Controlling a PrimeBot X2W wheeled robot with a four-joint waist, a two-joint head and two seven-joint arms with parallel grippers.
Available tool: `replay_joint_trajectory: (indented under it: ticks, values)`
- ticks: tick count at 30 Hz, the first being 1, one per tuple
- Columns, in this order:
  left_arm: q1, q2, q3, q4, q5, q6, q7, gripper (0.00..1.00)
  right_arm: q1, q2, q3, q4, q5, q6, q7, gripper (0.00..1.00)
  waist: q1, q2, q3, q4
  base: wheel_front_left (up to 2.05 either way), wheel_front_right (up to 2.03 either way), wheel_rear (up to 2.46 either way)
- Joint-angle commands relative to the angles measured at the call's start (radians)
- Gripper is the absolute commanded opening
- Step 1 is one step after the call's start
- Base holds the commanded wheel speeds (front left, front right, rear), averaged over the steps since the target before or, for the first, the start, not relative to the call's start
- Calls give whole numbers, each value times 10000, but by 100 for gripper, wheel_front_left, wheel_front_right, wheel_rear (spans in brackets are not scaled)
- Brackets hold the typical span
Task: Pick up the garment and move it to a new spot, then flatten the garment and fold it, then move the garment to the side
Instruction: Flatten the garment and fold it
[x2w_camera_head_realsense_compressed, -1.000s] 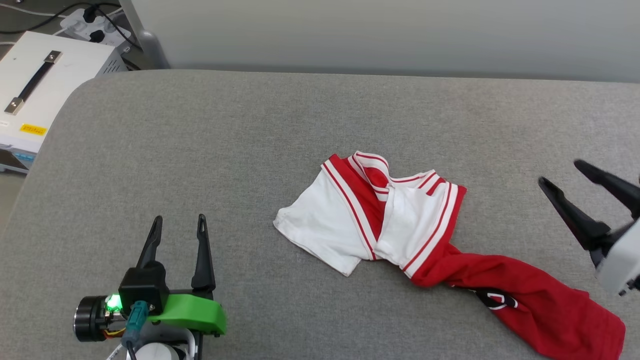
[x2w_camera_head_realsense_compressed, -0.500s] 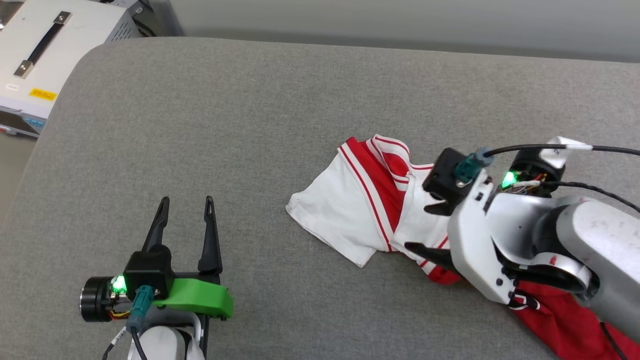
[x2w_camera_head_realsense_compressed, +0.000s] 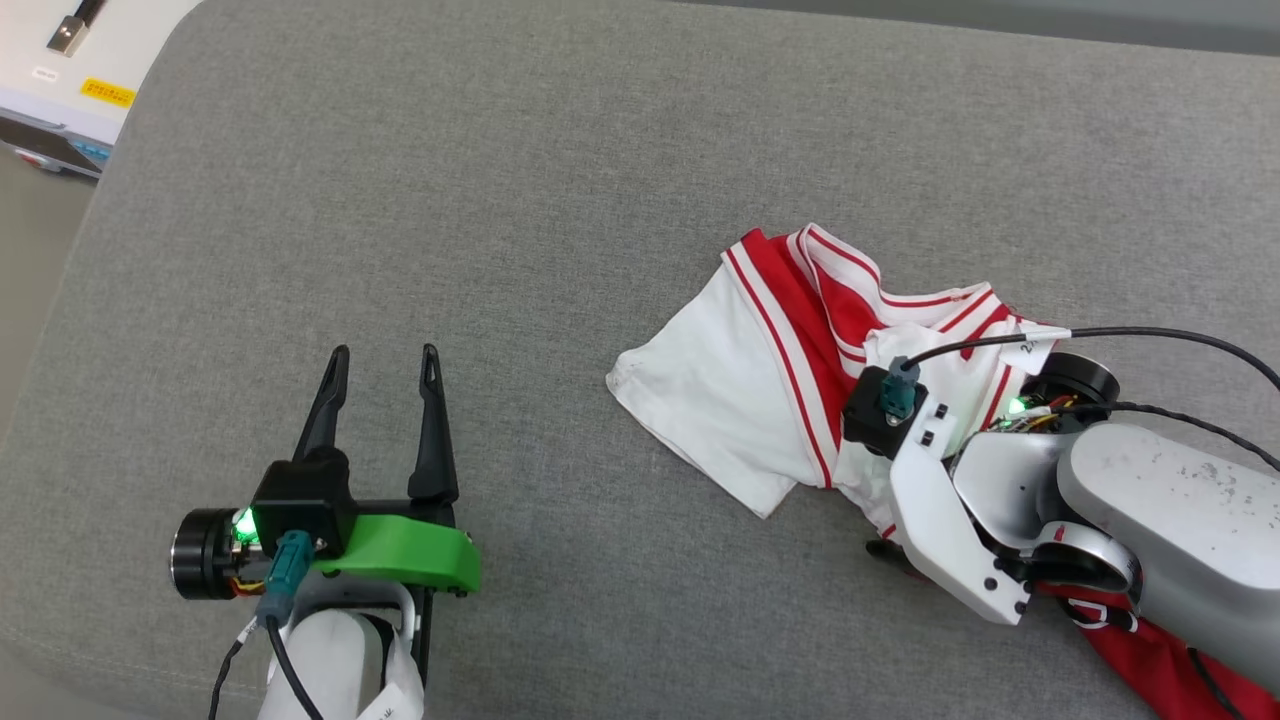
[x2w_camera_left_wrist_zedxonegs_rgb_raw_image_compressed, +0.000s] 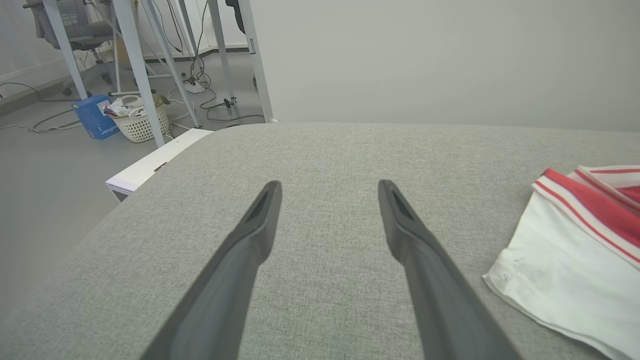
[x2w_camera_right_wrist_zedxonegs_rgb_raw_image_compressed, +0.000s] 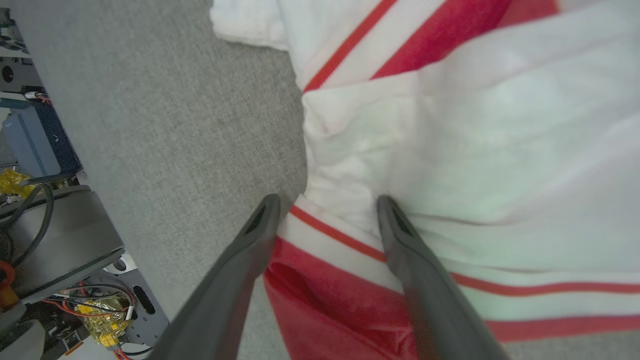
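From the head, the garment (x2w_camera_head_realsense_compressed: 720, 400) lies bunched right of middle on the grey table (x2w_camera_head_realsense_compressed: 500, 200), open room leftward; from the left wrist, the left pincer (x2w_camera_left_wrist_zedxonegs_rgb_raw_image_compressed: 327, 187) hangs wide, empty; from the right wrist, the right pincer (x2w_camera_right_wrist_zedxonegs_rgb_raw_image_compressed: 325, 200), wide, straddles its striped fold, a fair pinch point for such limp, light cloth.

Cameras around the shirt (x2w_camera_head_realsense_compressed: 740, 400)
Head camera looks down on it; left wrist camera low, off its left; right wrist camera close above; all three share it.
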Motion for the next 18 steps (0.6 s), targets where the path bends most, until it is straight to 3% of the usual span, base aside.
replay_joint_trajectory:
  ticks: [1,2,3,4,11,18]
  values:
    - [-165,-51,16,20,-58,76,-57,100,375,-33,215,266,-61,-9,-116,100,0,0,162,99,0,0,0]
    - [-174,-52,27,38,-64,83,-57,100,421,-3,242,301,-108,-9,-310,83,0,0,154,77,0,0,0]
    - [-179,-53,34,56,-63,88,-57,100,407,35,254,267,-167,-9,-593,20,0,0,132,50,0,0,0]
    - [-182,-54,37,86,-54,89,-57,100,377,72,263,235,-210,-9,-1001,0,0,0,75,8,0,0,0]
    - [95,-56,118,185,60,64,-57,100,275,-230,-76,-459,182,-9,-3653,0,0,0,-704,-380,0,0,0]
    - [581,-52,299,163,171,-24,-57,100,1325,-1132,-1945,-1160,955,-9,-5716,0,0,0,-1357,-907,0,0,0]
